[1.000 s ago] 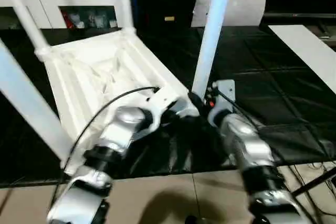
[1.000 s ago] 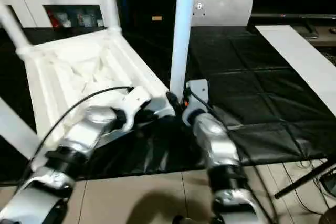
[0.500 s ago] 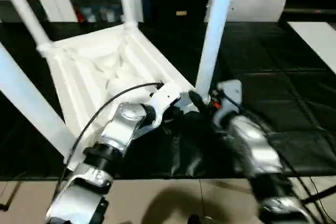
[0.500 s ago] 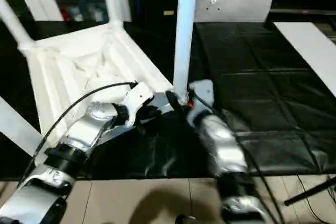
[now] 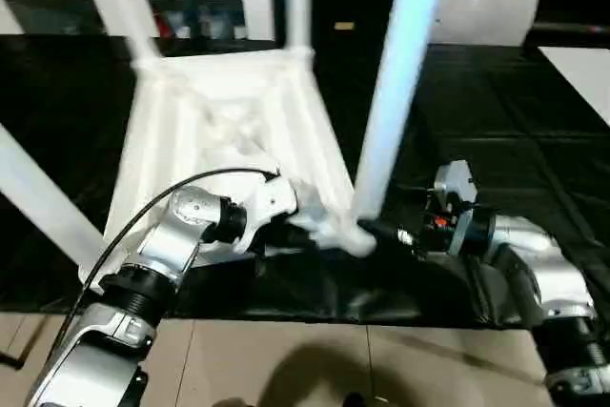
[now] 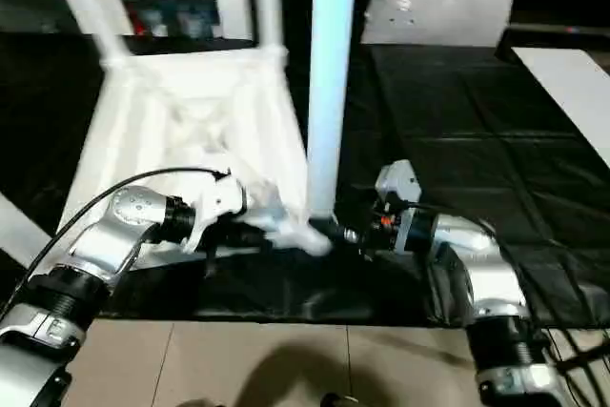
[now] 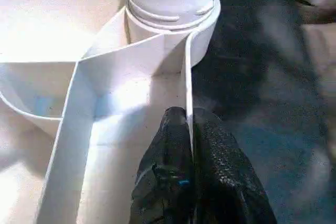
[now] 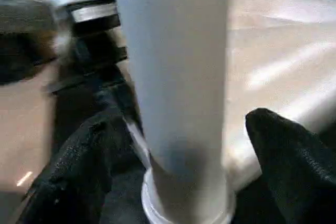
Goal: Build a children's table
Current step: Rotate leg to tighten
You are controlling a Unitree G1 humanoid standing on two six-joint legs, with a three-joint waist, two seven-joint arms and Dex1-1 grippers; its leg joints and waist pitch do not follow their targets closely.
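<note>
Right gripper [image 8: 173,145] fingers had spread off near leg [image 5: 396,92]; leg stood seated in corner socket of upturned table top [image 5: 224,131] on black mat [image 5: 496,111]. Left gripper [image 7: 189,129] stayed pinched on rib. Assembly looked nearly complete.

A thick white table leg [image 8: 176,77] stands upright in the middle, rising out of the picture. Its lower end sits in a round corner socket [image 8: 186,203] with a ringed rim. The right pincer [image 8: 178,145] straddles the leg: one black finger [image 8: 86,166] on one side, the other on the opposite side, both standing apart from the leg with gaps showing. Behind the leg spreads the white table top [image 8: 283,72], brightly lit. On the other side lie blurred dark shapes and a tan floor [image 8: 26,135].
</note>
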